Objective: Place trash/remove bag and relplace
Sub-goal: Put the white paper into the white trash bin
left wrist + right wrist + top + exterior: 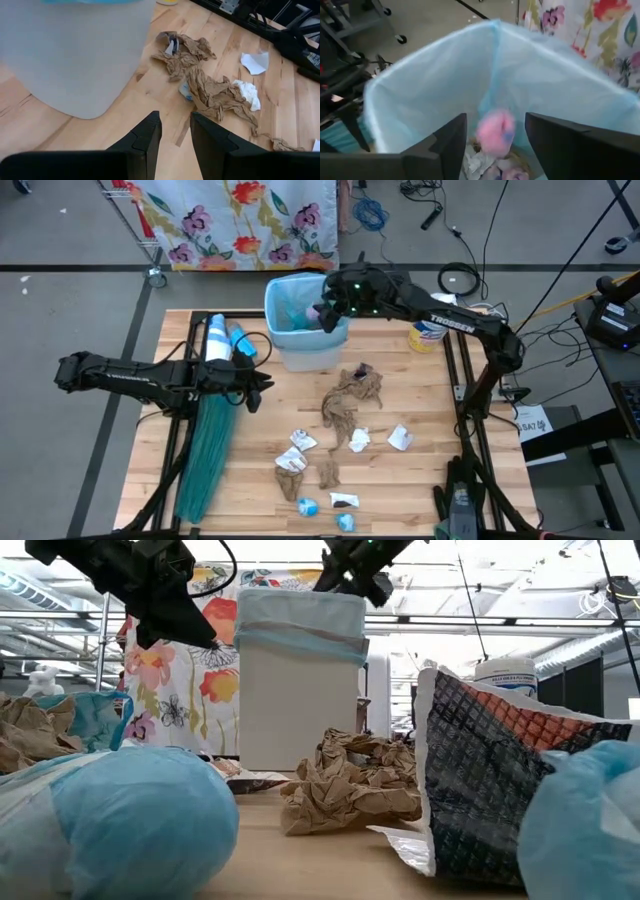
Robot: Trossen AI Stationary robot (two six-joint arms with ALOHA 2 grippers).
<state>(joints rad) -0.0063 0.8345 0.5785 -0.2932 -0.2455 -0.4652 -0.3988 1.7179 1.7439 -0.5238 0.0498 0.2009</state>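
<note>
A pink wad (495, 131) is seen between the right gripper's (496, 137) parted jaws above the lined bin's (300, 345) rim; the left gripper's (175, 131) jaws are held slightly apart over bare surface (150, 95).

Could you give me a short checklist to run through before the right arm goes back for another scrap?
1. Right pincer open over the bin: ok.
2. Pink scrap clear of the fingers, dropping into the pale-blue liner: ok.
3. Liner still folded over the rim: ok.
4. Scraps left on the table, such as the brown paper towel: ok, many remain.
5. Left pincer empty, beside the bin: ok.
6. Room left in the bin: ok, plenty.
</note>
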